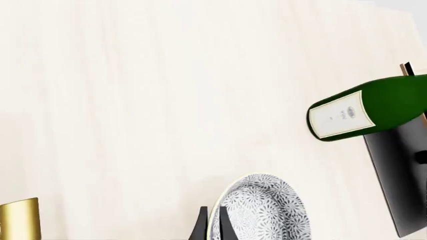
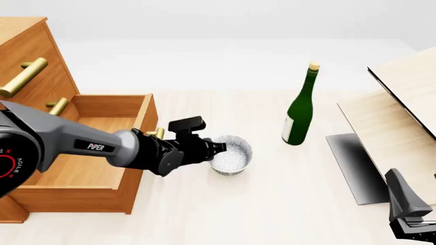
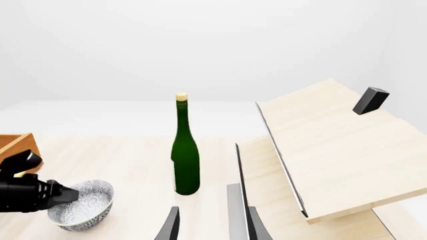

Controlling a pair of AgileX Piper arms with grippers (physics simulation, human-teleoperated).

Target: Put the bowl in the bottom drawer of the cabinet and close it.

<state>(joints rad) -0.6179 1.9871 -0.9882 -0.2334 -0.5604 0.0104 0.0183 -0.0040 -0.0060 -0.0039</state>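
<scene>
The speckled white-grey bowl (image 2: 232, 155) is low over the table, just right of the open bottom drawer (image 2: 95, 153) of the orange-brown cabinet (image 2: 30, 56). My left gripper (image 2: 221, 148) reaches across the drawer's front and is shut on the bowl's near-left rim. In the left wrist view the two dark fingers (image 1: 201, 226) pinch the rim of the bowl (image 1: 267, 212). I cannot tell whether the bowl rests on the table or hangs just above it. My right gripper (image 3: 208, 227) is open and empty at the near right (image 2: 411, 226).
A tall green bottle (image 2: 300, 109) stands upright right of the bowl. Pale wood panels (image 2: 391, 122) lean at the right, one above the other (image 2: 412, 76). The drawer's brass handle (image 1: 20, 220) is close beside my left arm. The two upper drawers (image 2: 27, 76) are closed.
</scene>
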